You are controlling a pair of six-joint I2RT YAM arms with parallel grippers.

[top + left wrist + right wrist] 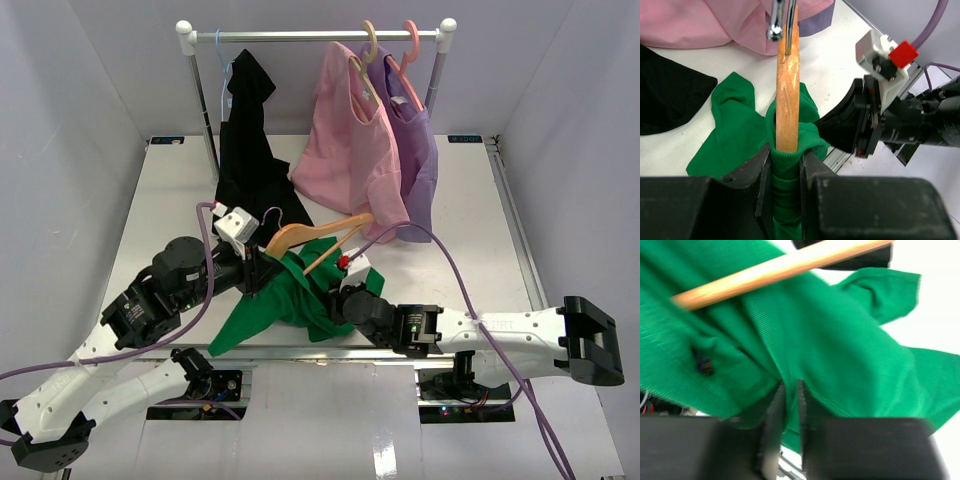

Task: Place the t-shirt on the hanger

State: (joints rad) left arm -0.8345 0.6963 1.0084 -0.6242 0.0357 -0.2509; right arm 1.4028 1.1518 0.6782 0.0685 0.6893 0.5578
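The bright green t-shirt (285, 300) lies bunched near the table's front edge, between my two grippers. The light brown wooden hanger (315, 235) has one arm pushed into the shirt's ribbed collar, its other arm and hook free above. My left gripper (262, 270) is shut on the collar with the hanger arm inside it; in the left wrist view the collar (786, 165) wraps the hanger (788, 90) between the jaws. My right gripper (345, 295) is shut on a fold of the t-shirt (840, 350), below the hanger bar (780, 267) in the right wrist view.
A clothes rail (315, 36) stands at the back with a black garment (250, 150), a pink shirt (350, 150) and a purple top (415, 150) hanging from it. The black and pink garments trail onto the table behind the hanger.
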